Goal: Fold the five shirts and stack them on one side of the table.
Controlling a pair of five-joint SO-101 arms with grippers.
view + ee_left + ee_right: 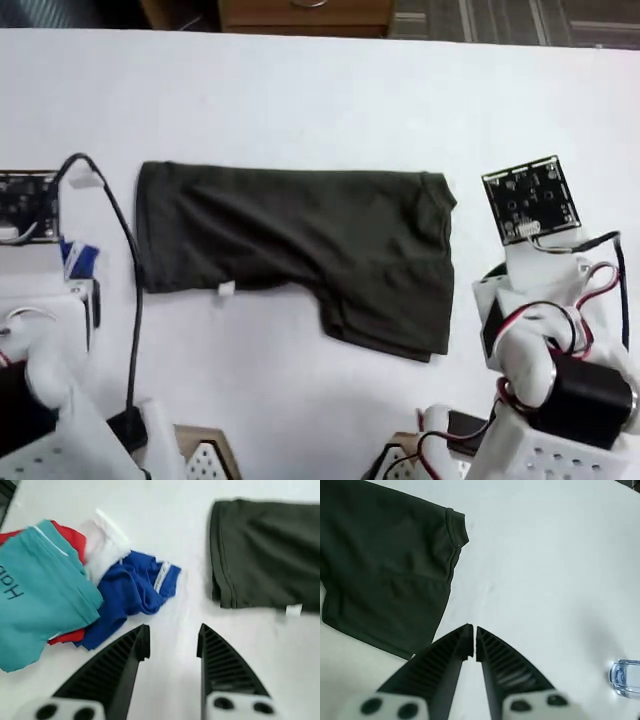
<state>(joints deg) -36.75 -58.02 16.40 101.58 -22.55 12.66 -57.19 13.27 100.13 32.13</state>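
Note:
A dark olive shirt (300, 245) lies partly folded across the middle of the white table (300, 90), a sleeve hanging toward the front. My left gripper (172, 640) is open over bare table between this dark shirt (267, 555) and a heap of other shirts: teal (40, 595), red (72, 537), white (102, 545) and blue (132, 592). My right gripper (474, 641) is shut with nothing in it, hovering beside the dark shirt's (385, 565) sleeve edge. The right arm (545, 340) sits at the front right of the table.
A black cable (125, 250) runs down the left side near the shirt's edge. A circuit board (530, 198) stands on the right arm, another one (25, 205) at the left edge. A clear blue object (626, 677) lies on the table off to the right gripper's side.

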